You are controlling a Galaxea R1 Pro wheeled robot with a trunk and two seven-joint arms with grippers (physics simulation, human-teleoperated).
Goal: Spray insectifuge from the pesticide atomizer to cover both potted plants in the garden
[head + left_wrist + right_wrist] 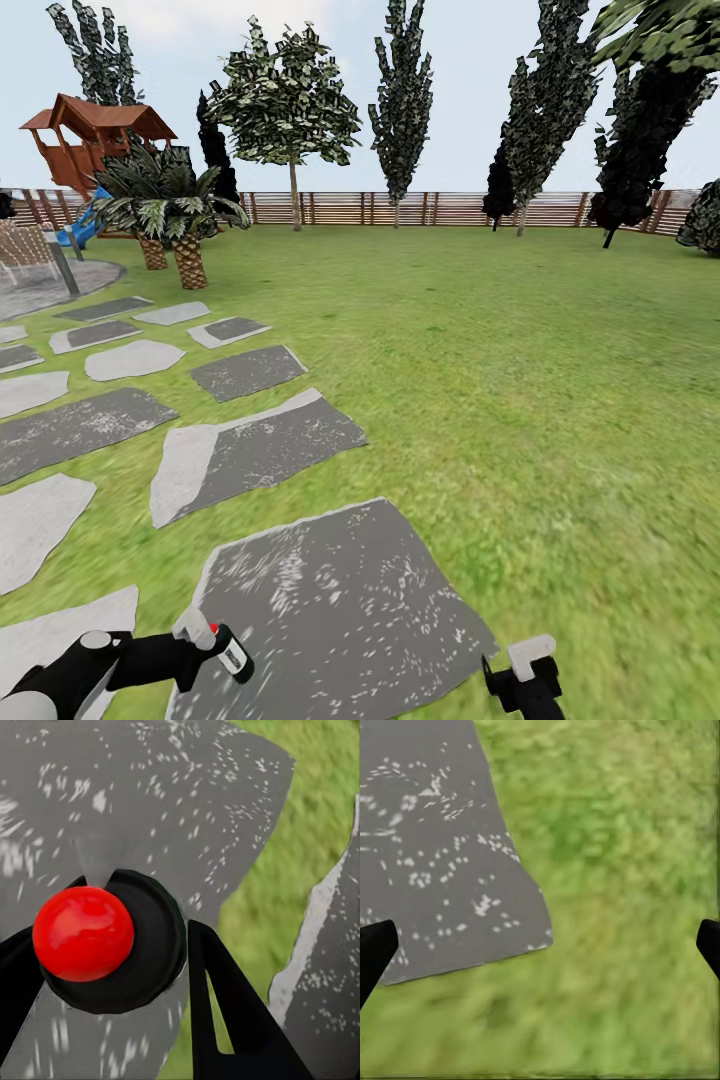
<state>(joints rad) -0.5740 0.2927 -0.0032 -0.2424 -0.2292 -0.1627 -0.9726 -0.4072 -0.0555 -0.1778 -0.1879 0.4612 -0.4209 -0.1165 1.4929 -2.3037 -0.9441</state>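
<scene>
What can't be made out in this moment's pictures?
- Atomizer: left wrist view gives its red top and black collar; these hide the body.
- Left gripper: head view, arm cut by the bottom edge.
- Right gripper: fingertips clipped at the right wrist view's edges.
- Patio: cut by the left edge.

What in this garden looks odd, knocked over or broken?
Nothing stands out. The left gripper holds a black atomizer with a red top; the stepping stones lie flat in the lawn, and the fence stands straight.
</scene>
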